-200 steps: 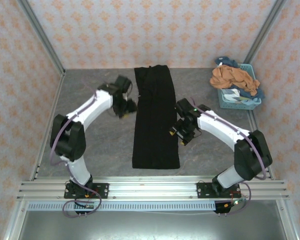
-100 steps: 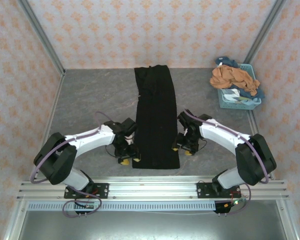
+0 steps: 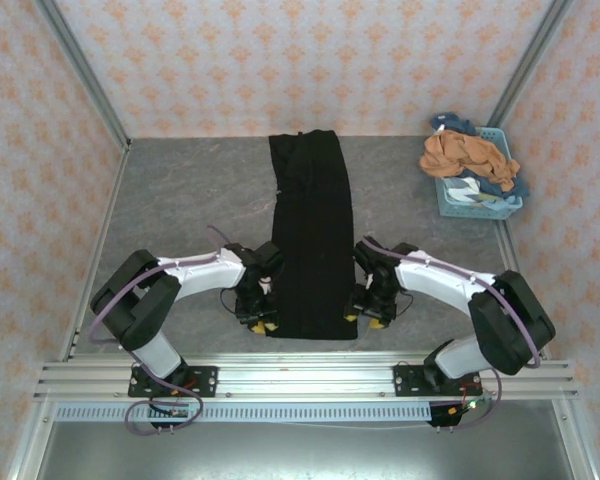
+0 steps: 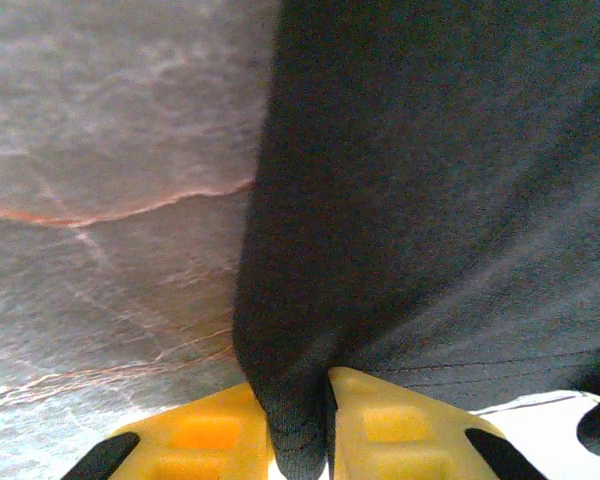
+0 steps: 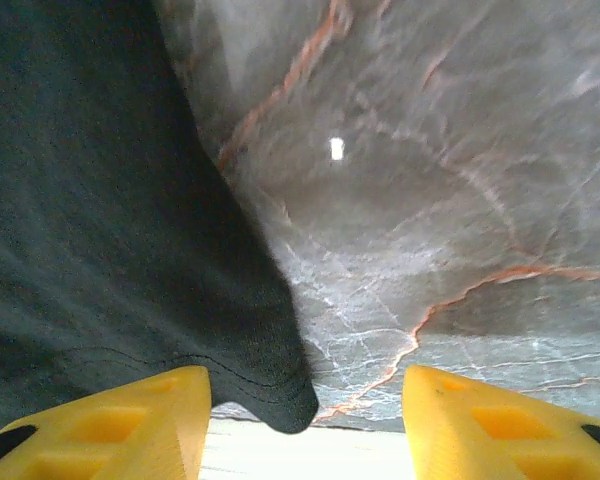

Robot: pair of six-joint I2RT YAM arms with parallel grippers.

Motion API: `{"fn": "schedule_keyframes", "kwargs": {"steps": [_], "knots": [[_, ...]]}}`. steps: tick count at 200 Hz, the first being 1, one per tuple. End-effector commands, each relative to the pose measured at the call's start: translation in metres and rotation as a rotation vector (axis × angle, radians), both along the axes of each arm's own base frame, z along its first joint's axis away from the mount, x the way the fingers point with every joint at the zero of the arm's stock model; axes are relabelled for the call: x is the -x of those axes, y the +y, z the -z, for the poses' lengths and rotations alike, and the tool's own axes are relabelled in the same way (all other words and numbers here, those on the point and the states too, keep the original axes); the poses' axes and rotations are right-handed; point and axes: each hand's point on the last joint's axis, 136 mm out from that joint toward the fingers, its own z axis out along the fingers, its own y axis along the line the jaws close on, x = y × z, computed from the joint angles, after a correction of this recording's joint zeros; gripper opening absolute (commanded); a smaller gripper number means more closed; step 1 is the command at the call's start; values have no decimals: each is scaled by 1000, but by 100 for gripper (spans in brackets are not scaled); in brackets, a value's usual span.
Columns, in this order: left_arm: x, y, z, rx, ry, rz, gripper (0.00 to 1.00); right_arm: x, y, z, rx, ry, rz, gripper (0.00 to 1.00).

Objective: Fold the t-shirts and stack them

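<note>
1. black t-shirt [image 3: 310, 235] lies as a long narrow strip down the middle of the table [image 3: 170, 200].
2. left gripper [image 4: 300, 405] is clamped on its near left corner.
3. right gripper [image 5: 305, 395] stands apart, the near right corner between its fingers, ungripped.
4. step judged: seizing the near hem. next: right closes, then both pull the hem slightly toward the near end.

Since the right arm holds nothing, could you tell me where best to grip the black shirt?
Take the black shirt by its near right corner, from above: it lies flat on the table, and that corner sits between the right gripper's open jaws, mirroring the left gripper's pinch.
</note>
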Motion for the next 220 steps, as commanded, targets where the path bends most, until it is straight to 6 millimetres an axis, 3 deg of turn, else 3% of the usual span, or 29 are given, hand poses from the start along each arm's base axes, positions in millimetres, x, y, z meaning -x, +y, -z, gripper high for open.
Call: {"fn": "schedule_keyframes", "kwargs": {"steps": [1, 43, 74, 110, 132, 175, 220], "knots": [[1, -10, 12, 14, -11, 21, 19, 6, 4, 5, -7, 7, 23, 53], [2, -14, 9, 23, -24, 11, 13, 10, 11, 14, -12, 6, 48, 49], [1, -15, 7, 28, -29, 13, 7, 7, 17, 20, -12, 9, 64, 40], [10, -11, 3, 33, -17, 29, 0, 4, 11, 25, 31, 0, 90, 11], [25, -10, -2, 48, 8, 56, 0, 10, 0, 19, 76, 7, 104, 0], [55, -24, -9, 103, 36, 118, 0, 31, -9, 8, 100, 76, 79, 0], [52, -22, -13, 76, -21, 76, 0, 35, -6, -3, 83, 96, 96, 0]]}}
